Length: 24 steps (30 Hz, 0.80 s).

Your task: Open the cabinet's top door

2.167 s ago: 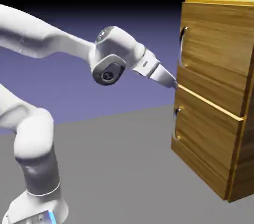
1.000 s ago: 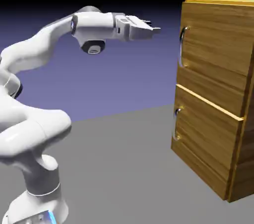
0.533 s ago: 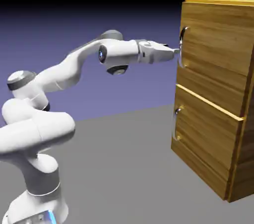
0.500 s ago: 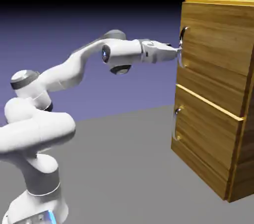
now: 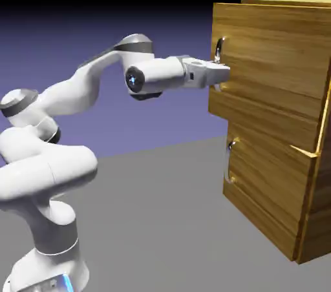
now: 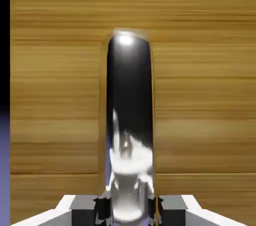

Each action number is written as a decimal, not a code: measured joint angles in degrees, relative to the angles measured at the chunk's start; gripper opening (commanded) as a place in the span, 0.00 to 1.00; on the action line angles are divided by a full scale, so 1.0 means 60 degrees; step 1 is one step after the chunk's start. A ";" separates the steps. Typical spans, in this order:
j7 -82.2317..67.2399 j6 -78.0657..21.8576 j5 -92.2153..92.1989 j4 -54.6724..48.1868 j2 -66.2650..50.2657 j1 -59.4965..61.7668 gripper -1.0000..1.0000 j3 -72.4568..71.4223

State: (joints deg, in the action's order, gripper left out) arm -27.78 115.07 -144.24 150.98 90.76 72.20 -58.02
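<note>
Gripper (image 5: 222, 75) clamped on the top door's handle (image 5: 220, 52); door partly drawn out.

Item: cabinet (image 5: 284, 174), wood grain, at the exterior view's right. Top door (image 5: 271, 58): upper front panel, standing proud of the lower panel (image 5: 265, 181), which sits flush. Handle: silver, curved, long axis upright along the door's edge nearest the arm; in the hand view it runs up the middle as a dark reflective bar (image 6: 129, 120). Gripper: level, pointing at the panel, fingers (image 6: 102, 205) closed on the bar's lower part from either side. Relation governing the next move: the door lies directly ahead of the hand, so judged pull direction is straight back along the gripper's axis, away from the cabinet.
</note>
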 measured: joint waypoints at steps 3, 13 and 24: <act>-0.0504 -0.1246 0.0277 0.0696 -0.0227 -0.0156 0.00 0.0575; -0.2058 -0.5400 0.2016 0.1977 -0.1463 0.0440 0.00 0.2699; -0.4376 -0.9950 0.5156 0.1441 -0.4312 0.2622 0.00 0.4427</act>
State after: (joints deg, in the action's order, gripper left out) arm -54.03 55.37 -113.30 159.63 64.88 87.93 -31.46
